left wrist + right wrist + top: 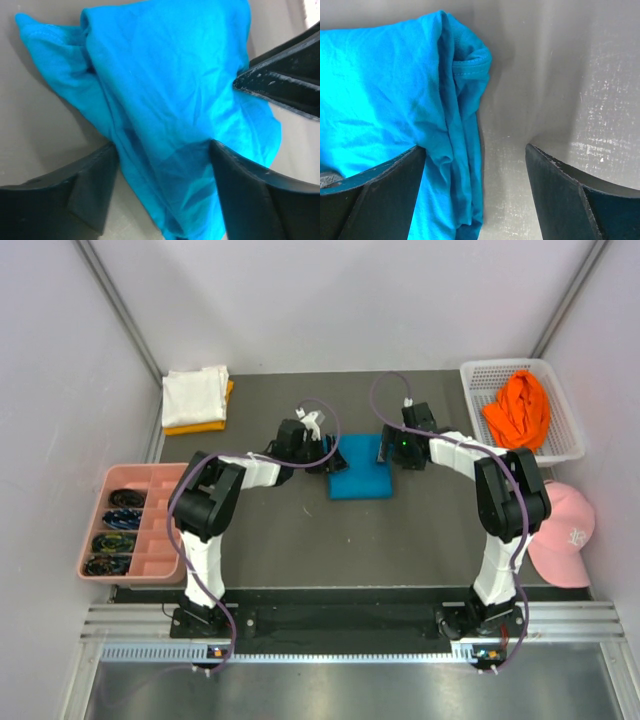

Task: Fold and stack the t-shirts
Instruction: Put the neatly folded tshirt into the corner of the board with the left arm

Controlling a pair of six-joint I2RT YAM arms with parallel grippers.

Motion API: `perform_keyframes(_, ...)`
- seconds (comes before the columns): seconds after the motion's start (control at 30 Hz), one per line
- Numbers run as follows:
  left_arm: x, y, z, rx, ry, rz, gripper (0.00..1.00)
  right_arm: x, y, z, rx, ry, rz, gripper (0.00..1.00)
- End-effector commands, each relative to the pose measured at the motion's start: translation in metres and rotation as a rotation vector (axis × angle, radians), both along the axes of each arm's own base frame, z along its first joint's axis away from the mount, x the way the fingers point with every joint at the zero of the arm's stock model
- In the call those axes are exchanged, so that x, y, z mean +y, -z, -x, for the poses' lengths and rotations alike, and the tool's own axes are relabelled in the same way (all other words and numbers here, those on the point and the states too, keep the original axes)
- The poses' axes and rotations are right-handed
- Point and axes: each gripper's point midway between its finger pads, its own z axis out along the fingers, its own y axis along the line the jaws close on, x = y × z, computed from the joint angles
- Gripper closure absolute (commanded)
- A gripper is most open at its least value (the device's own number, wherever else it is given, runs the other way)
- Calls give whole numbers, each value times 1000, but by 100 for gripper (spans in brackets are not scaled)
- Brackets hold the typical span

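A teal-blue t-shirt point(360, 470) lies folded into a rough square on the dark table, between my two grippers. My left gripper point(330, 456) is at its left edge. In the left wrist view its jaws point(162, 150) stand open, with rumpled teal cloth point(165, 90) running between the fingers and not pinched. My right gripper point(388, 451) is at the shirt's right edge, open point(476, 150), straddling the folded hem point(462, 150) and bare table. A white t-shirt point(195, 392) lies on a yellow-orange one point(197, 426) at the back left. A bright orange t-shirt point(517, 408) sits crumpled in a basket.
A white plastic basket point(475, 375) stands at the back right. A pink baseball cap point(565, 530) lies at the right edge. A pink compartment tray point(155, 525) with dark items sits at the left. Grey walls close in the table on three sides.
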Motion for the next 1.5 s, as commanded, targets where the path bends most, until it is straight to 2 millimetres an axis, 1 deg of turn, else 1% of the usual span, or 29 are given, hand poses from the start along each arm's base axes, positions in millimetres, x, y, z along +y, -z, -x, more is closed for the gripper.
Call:
perform_keyframes(0.0, 3, 27, 15, 103, 12, -16, 34, -1, -10, 4, -11, 7, 18, 19)
perform_keyframes(0.13, -4, 29, 18, 124, 21, 35, 35, -3, -10, 8, -10, 8, 28, 19)
perform_keyframes(0.17, -6, 27, 17, 121, 23, 50, 33, -4, -10, 8, -11, 8, 30, 19)
perform_keyframes(0.23, -9, 28, 19, 129, 32, 65, 31, -5, -10, 9, -10, 7, 33, 19)
perform_keyframes(0.37, -14, 24, 19, 127, 45, 90, 31, -4, -10, 10, -11, 8, 30, 19)
perform_keyframes(0.5, -16, 23, 18, 121, 47, 92, 34, -4, -8, 12, -4, 3, 29, 19)
perform_keyframes(0.6, -18, 23, 16, 125, 47, 102, 44, -5, -10, 13, -8, 4, 31, 19)
perform_keyframes(0.63, -18, 27, 17, 133, 50, 104, 50, -6, -10, 13, -7, 3, 36, 19)
perform_keyframes(0.7, -21, 27, 17, 140, 55, 118, 59, -7, -11, 14, -7, 6, 38, 19)
perform_keyframes(0.73, -22, 30, 17, 155, 54, 127, 99, -7, -11, 15, -9, 1, 38, 19)
perform_keyframes(0.8, -23, 31, 16, 160, 51, 130, 100, -6, -12, 15, -14, -2, 34, 19)
perform_keyframes(0.87, -24, 24, 14, 147, 50, 136, 100, -6, -14, 16, -19, 3, 29, 19)
perform_keyframes(0.9, -22, 24, 15, 149, 52, 124, 100, -6, -15, 16, -23, 2, 26, 19)
perform_keyframes(0.93, -23, 17, 10, 131, 53, 117, 100, -8, -13, 20, -18, 3, 27, 19)
perform_keyframes(0.97, -20, 10, 5, 112, 40, 99, 100, -8, -18, 21, -28, 9, 20, 19)
perform_keyframes(1.0, -17, 10, 5, 112, 42, 62, 100, -10, -20, 22, -37, 13, 20, 19)
perform_keyframes(1.07, -15, -12, -10, 50, 19, 32, 100, -13, -18, 30, -32, 27, 22, 19)
perform_keyframes(1.1, -14, -17, -14, 20, 26, 9, 100, -13, -28, 31, -60, 32, 10, 19)
perform_keyframes(1.13, -15, -28, -21, 7, 25, -6, 100, -16, -23, 37, -50, 36, 14, 19)
perform_keyframes(1.2, -13, -38, -32, -33, 22, -44, 100, -17, -33, 41, -76, 40, 1, 19)
perform_keyframes(1.23, -15, -50, -40, -49, 20, -55, 100, -19, -32, 45, -73, 42, 0, 19)
perform_keyframes(1.27, -14, -53, -43, -56, 18, -66, 100, -20, -34, 47, -77, 45, -2, 19)
perform_keyframes(1.33, -15, -71, -56, -105, 16, -83, 100, -21, -36, 51, -87, 44, -6, 19)
perform_keyframes(1.37, -15, -73, -57, -104, 18, -93, 100, -22, -36, 52, -87, 48, -8, 19)
perform_keyframes(1.4, -16, -85, -64, -140, 19, -96, 100, -22, -37, 53, -92, 45, -9, 19)
perform_keyframes(1.47, -14, -92, -67, -155, 17, -117, 100, -23, -36, 56, -93, 46, -10, 18)
